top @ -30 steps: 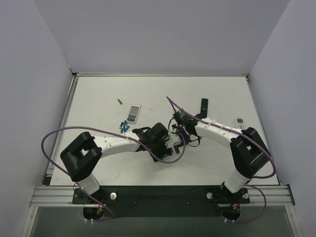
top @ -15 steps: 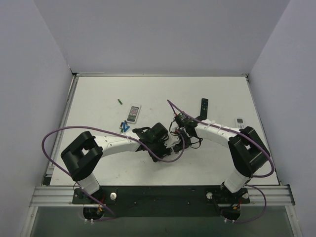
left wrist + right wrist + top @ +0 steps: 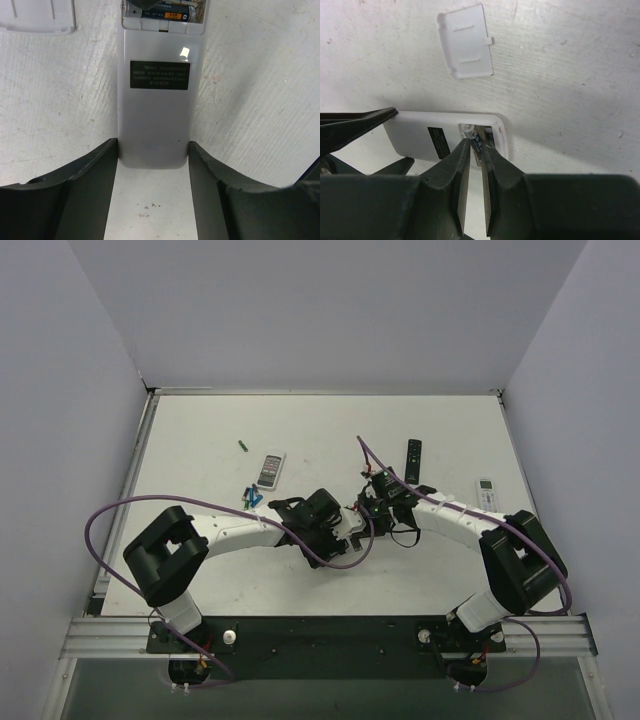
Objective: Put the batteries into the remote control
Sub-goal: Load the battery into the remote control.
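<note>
Tabletop [image 3: 200, 440] white, scuffed, grey walls [image 3: 320, 310] around; left pincer [image 3: 153, 150] clamps remote control [image 3: 155, 115]; right pincer [image 3: 475, 145] near-closed, hold unclear.

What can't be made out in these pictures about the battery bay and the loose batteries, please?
- Left wrist view: the top edge cuts off the battery bay of the remote control; only one cell shows.
- Right wrist view: the fingers of the right gripper cover the bay, so whether they pinch a battery is unclear.
- Top view: the left gripper and right gripper hide the remote control; the loose batteries are too small to count.
</note>
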